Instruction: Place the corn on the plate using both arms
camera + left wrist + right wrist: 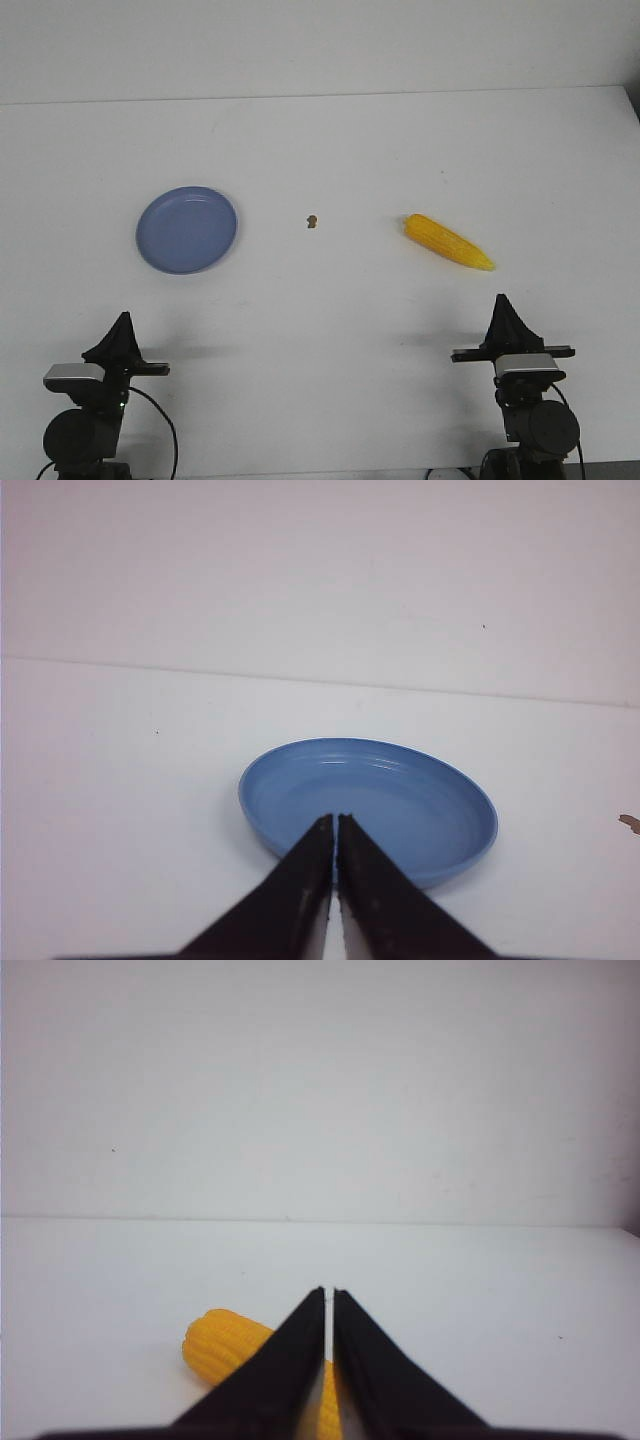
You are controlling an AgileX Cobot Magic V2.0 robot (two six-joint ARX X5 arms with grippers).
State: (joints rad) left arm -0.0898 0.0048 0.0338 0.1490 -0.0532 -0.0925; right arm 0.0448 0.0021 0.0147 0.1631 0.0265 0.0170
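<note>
Left gripper [121, 318] pinched closed, fingertips together with only a hairline slit showing, grasping nothing, parked low at the near edge of the table [330, 140]. Plate [187, 229] lying flat just ahead of it and a little to its right, apart from the tips; in the left wrist view the plate [400, 800] straight beyond the closed fingers [290, 890], bare inside. Right gripper [500, 300] likewise clenched on nothing, tips meeting, also low at the near edge. Corn [448, 241] resting on the table close ahead of that gripper and slightly to its left, not touched; blunt end farther left, pointed end nearer the gripper. In the right wrist view, corn [222, 1345] partly hidden behind the fingers [385, 1380]. Brown speck [311, 221] between plate and corn. Corn well apart from plate.
</note>
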